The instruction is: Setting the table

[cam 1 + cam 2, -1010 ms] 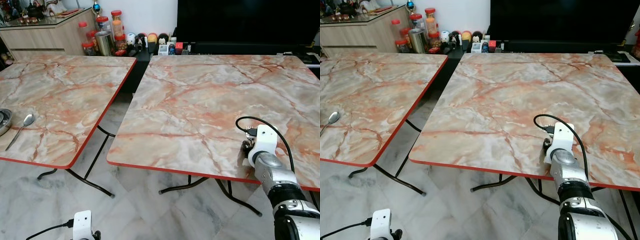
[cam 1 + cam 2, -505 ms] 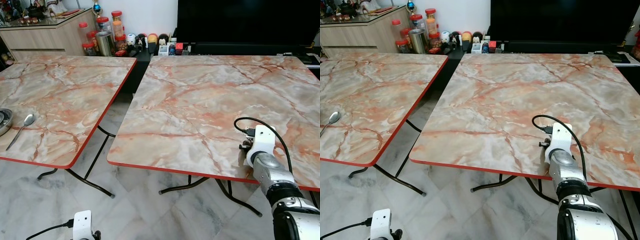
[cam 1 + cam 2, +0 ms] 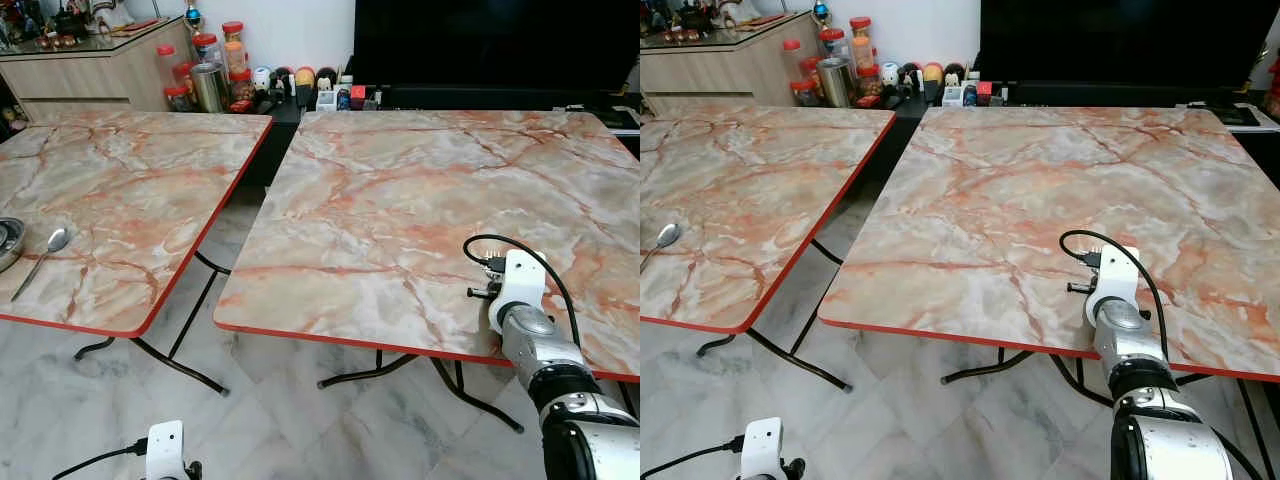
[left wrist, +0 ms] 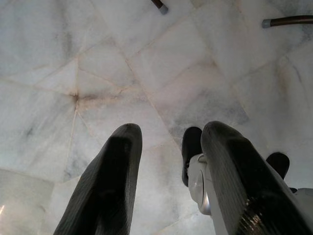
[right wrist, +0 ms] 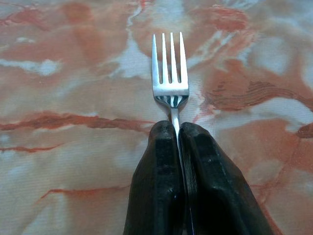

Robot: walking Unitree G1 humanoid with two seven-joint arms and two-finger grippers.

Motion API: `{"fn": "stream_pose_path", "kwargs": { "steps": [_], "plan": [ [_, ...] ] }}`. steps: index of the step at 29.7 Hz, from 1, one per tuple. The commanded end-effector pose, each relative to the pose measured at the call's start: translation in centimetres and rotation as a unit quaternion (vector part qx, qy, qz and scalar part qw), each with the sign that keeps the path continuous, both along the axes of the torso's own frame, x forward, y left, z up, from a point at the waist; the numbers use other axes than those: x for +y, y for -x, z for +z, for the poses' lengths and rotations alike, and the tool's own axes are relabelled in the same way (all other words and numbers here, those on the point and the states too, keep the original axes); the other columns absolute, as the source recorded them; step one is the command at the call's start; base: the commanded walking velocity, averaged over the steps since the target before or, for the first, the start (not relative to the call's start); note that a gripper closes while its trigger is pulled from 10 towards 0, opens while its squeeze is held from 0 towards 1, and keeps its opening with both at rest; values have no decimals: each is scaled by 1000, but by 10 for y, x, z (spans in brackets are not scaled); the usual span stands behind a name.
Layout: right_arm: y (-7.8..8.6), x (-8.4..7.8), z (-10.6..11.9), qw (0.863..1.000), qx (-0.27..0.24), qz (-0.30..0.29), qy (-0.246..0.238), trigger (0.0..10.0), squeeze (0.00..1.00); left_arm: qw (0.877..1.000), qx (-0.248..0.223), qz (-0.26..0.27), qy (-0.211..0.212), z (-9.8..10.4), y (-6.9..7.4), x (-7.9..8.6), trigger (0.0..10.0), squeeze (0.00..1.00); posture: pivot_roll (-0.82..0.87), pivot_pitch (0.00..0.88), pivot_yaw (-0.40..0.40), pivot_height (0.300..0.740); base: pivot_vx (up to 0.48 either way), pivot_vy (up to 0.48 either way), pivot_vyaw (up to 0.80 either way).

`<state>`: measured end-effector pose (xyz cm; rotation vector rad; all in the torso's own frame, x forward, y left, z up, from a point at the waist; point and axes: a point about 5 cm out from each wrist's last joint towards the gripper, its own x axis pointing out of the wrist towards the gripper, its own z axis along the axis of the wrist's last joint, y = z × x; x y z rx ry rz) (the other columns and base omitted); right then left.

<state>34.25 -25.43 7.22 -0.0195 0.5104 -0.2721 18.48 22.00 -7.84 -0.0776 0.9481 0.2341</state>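
Landmark: right table (image 3: 420, 200), directly ahead.
Left table (image 3: 120, 190): left of right table, a gap of floor (image 3: 230, 240) between them.
Spoon (image 3: 42, 260): on left table, near its front edge, far from right table.
Bowl (image 3: 8, 240): on left table, just left of spoon.
Right gripper (image 5: 178, 132): over right table's front right part, near the front edge.
Fork (image 5: 170, 73): between right gripper's fingers, tines pointing away from the wrist, over right table.
Left gripper (image 4: 166, 161): low, left of right table's front, above floor.
Jars (image 3: 205, 70): behind left table's far right part, beyond right table's far left corner.
Cabinet (image 3: 90, 60): behind left table, left of jars.
Screen (image 3: 490, 45): behind right table's far edge.
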Motion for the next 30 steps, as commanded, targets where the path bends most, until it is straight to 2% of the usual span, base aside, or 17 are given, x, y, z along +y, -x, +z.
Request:
{"fn": "stream_pose_path", "kwargs": {
  "steps": [1, 6, 10, 11, 12, 13, 14, 16, 21, 23, 24, 26, 30],
  "plan": [
    [-2, 9, -3, 1000, 9, 12, -10, 0, 0, 1000, 6, 5, -1, 0, 1, 4, 10000, 0, -7, 0, 59, 740, 0, 0, 0],
    [-3, 13, -2, 1000, 5, 19, -11, 0, 0, 1000, 5, 5, -2, 0, 1, 4, 10000, 0, -6, 0, 59, 740, 0, 0, 0],
    [-9, 18, 6, 999, -24, 30, 12, 0, 0, 1000, 3, 6, -5, 1, 1, 5, 10000, 0, -6, 0, 59, 740, 0, 0, 0],
    [-11, 20, 10, 998, -36, 34, 24, 10000, 0, 1000, 3, 6, -6, 1, 1, 5, 10000, 0, -6, 0, 59, 740, 0, 0, 0],
    [-14, 23, 16, 997, -57, 38, 32, 10000, 0, 1000, 2, 6, -7, 1, 0, 5, 10000, 0, -8, 0, 59, 740, 0, 0, 0],
    [-20, 31, 29, 993, -101, 49, 46, 10000, 0, 1000, -1, 9, -8, 1, 0, 6, 10000, 0, -8, 0, 58, 740, 0, 0, 0],
    [-20, 31, 29, 993, -101, 49, 46, 10000, 0, 1000, -1, 9, -8, 1, 0, 6, 10000, 0, -8, 0, 58, 740, 0, 0, 0],
    [-25, 38, 43, 985, -143, 62, 69, 10000, 0, 1000, -3, 10, -10, 2, -1, 6, 10000, 0, -3, 0, 57, 740, 0, 0, 0],
    [-33, 59, 78, 966, -241, 65, 69, 10000, 0, 1000, -1, 22, -6, 1, 0, 6, 10000, 0, -3, 0, 54, 740, 0, 96, 0],
    [-33, 61, 81, 964, -248, 67, 66, 10000, 0, 1000, -1, 22, -5, 1, 0, 6, 10000, 0, -3, 0, 54, 740, 0, 480, 0],
    [-35, 69, 91, 957, -273, 75, 62, 10000, 0, 1000, -1, 19, -6, 1, 0, 6, 10000, 0, -2, 0, 54, 740, 0, 480, 0],
    [-35, 73, 97, 952, -288, 83, 63, 10000, 0, 1000, -1, 18, -6, 1, 0, 6, 10000, 0, -1, 0, 52, 740, 0, 480, 0],
    [-35, 78, 100, 948, -295, 92, 71, 10000, 0, 1000, -2, 19, -6, 1, 0, 6, 10000, 0, -1, 0, 50, 740, 0, 480, 0]
  ]
}}
